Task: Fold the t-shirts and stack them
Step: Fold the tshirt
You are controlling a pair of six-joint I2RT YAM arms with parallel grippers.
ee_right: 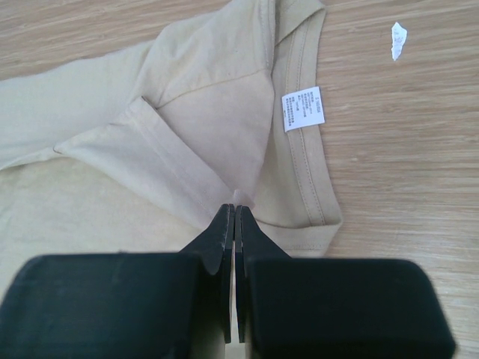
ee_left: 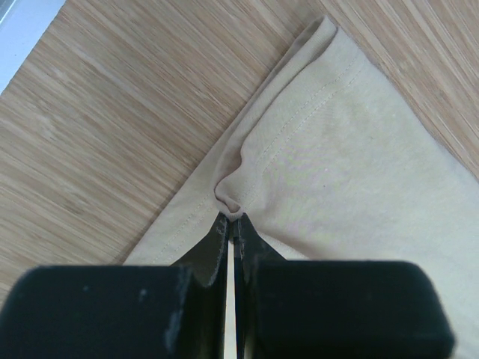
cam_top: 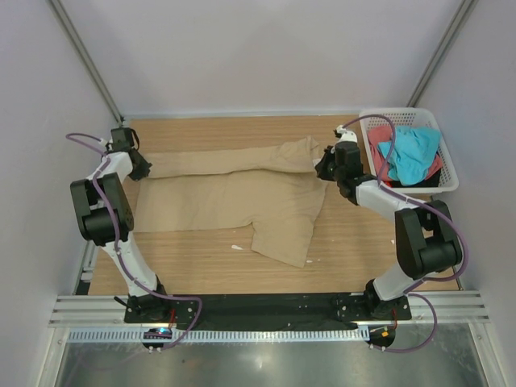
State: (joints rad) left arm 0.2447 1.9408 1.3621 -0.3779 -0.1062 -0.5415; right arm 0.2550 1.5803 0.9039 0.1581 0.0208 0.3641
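Note:
A tan-beige t-shirt [cam_top: 242, 197] lies across the wooden table, its far long edge folded over toward the middle. My left gripper [cam_top: 139, 167] is shut on the shirt's hem corner at the left end; the pinched fold shows in the left wrist view [ee_left: 232, 206]. My right gripper [cam_top: 324, 167] is shut on the shirt near the collar at the right end, where cloth [ee_right: 217, 134] and its white neck label [ee_right: 302, 110] show. A turquoise t-shirt [cam_top: 411, 153] and a coral-red t-shirt [cam_top: 382, 155] lie in the basket.
The white lattice basket [cam_top: 448, 165] stands at the back right of the table. Small white scraps lie on the wood [cam_top: 236, 247], and one shows in the right wrist view [ee_right: 397, 40]. A black rail [cam_top: 258, 305] runs along the near edge.

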